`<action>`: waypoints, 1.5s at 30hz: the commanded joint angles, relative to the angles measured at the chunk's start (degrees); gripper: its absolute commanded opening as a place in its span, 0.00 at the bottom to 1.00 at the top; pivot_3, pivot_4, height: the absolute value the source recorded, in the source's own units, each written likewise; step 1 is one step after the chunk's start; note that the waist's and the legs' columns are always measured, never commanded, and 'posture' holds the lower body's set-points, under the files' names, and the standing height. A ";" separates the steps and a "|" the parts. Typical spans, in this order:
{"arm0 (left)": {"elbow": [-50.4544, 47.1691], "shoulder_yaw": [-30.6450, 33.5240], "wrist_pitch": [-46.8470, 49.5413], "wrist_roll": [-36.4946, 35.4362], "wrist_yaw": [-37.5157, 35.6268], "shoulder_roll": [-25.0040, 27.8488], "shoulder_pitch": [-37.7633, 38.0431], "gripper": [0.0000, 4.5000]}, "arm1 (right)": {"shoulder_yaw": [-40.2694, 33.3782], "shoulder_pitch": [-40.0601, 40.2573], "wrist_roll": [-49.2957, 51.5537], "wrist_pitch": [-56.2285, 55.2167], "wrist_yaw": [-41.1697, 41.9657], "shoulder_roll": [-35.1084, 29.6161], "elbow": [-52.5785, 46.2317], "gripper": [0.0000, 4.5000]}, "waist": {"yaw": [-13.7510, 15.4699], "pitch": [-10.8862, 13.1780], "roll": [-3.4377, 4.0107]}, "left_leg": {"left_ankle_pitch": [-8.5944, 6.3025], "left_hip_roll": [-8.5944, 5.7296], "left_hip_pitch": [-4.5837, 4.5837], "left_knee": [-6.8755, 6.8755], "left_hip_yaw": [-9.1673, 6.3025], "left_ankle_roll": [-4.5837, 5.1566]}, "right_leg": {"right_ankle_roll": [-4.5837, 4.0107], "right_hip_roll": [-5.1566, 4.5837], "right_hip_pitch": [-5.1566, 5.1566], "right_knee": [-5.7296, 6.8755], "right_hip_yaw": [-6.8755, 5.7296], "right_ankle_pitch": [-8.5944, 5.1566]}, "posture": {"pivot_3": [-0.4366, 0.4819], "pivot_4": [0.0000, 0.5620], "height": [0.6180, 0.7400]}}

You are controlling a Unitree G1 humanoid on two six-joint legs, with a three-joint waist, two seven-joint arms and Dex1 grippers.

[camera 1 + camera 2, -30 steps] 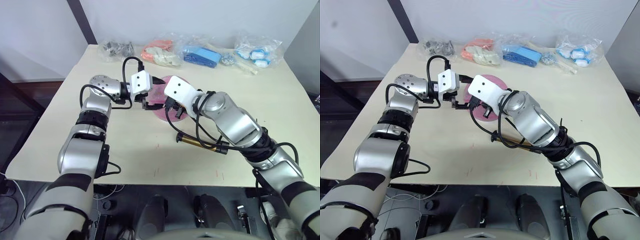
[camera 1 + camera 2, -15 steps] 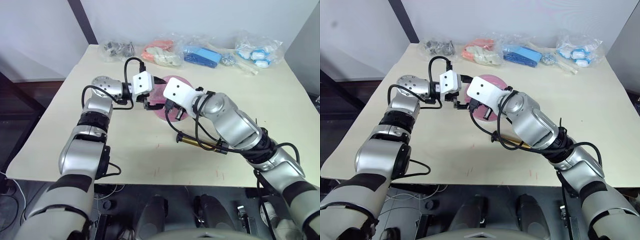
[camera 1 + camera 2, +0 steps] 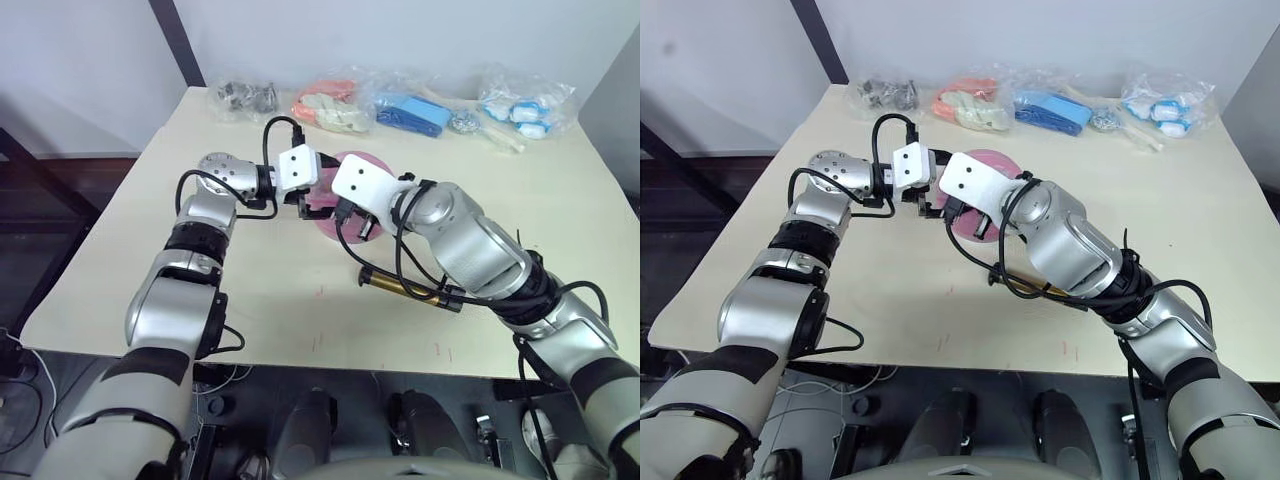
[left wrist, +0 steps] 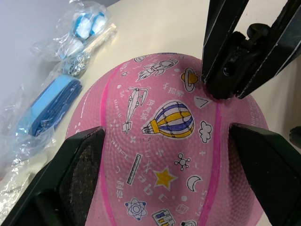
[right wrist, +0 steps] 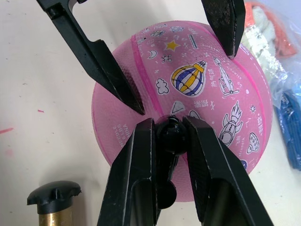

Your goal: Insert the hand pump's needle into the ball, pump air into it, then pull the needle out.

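The pink ball (image 4: 155, 141), printed with small cartoons, rests on the table. My left gripper (image 4: 164, 134) straddles it, one black finger (image 4: 77, 176) against each side. My right gripper (image 5: 167, 125) is shut on the round black fitting (image 5: 168, 135) of the needle, pressed against the ball's surface; the pin itself is hidden. From the fitting a thin black hose (image 3: 400, 262) runs to the hand pump (image 3: 402, 286), a gold tube lying flat on the table nearer to me than the ball, with its black knob (image 5: 52, 193) beside the ball.
Clear bags line the table's far edge: grey metal parts (image 3: 245, 97), orange-pink items (image 3: 325, 105), blue items (image 3: 410, 112) and white-blue pieces (image 3: 525, 105). The cream table (image 3: 270, 300) has bare room in front of the pump.
The head camera has shifted a little. Both grippers stay at the ball, the left wrist drawn slightly closer to the right one. The pump has not moved.
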 commanded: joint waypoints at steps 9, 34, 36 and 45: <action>5.26 -4.82 6.33 6.62 5.37 0.15 1.43 1.00 | -4.03 -3.38 4.89 1.50 3.06 -0.42 -8.68 0.08 | 0.06 0.00 0.01 | 0.01 -0.03 -0.05 0.00 -0.07 0.01 | 0.00 -0.03 0.01 -0.05 -0.07 0.00 | 0.48 0.27 1.00; 6.44 -8.21 10.52 8.61 7.82 0.66 1.33 1.00 | -6.22 -4.97 8.39 4.89 2.82 -1.73 -11.68 0.08 | 0.17 0.01 0.01 | 0.01 -0.08 -0.07 0.00 -0.18 0.01 | 0.01 -0.08 0.06 -0.09 -0.18 -0.01 | 0.48 0.27 1.00; 6.72 -8.57 10.68 8.84 8.11 0.72 1.31 1.00 | -6.28 -4.96 8.63 5.04 2.81 -2.04 -11.77 0.08 | 0.17 0.00 0.01 | 0.01 -0.09 -0.07 0.00 -0.18 0.01 | 0.01 -0.08 0.07 -0.10 -0.18 -0.01 | 0.48 0.27 1.00; 7.28 -9.63 11.61 8.82 8.73 0.55 1.14 1.00 | -6.76 -5.15 9.54 5.69 2.73 -2.45 -12.77 0.08 | 0.24 0.00 0.01 | 0.01 -0.09 -0.07 0.00 -0.22 0.02 | 0.01 -0.09 0.09 -0.10 -0.22 -0.01 | 0.48 0.27 1.00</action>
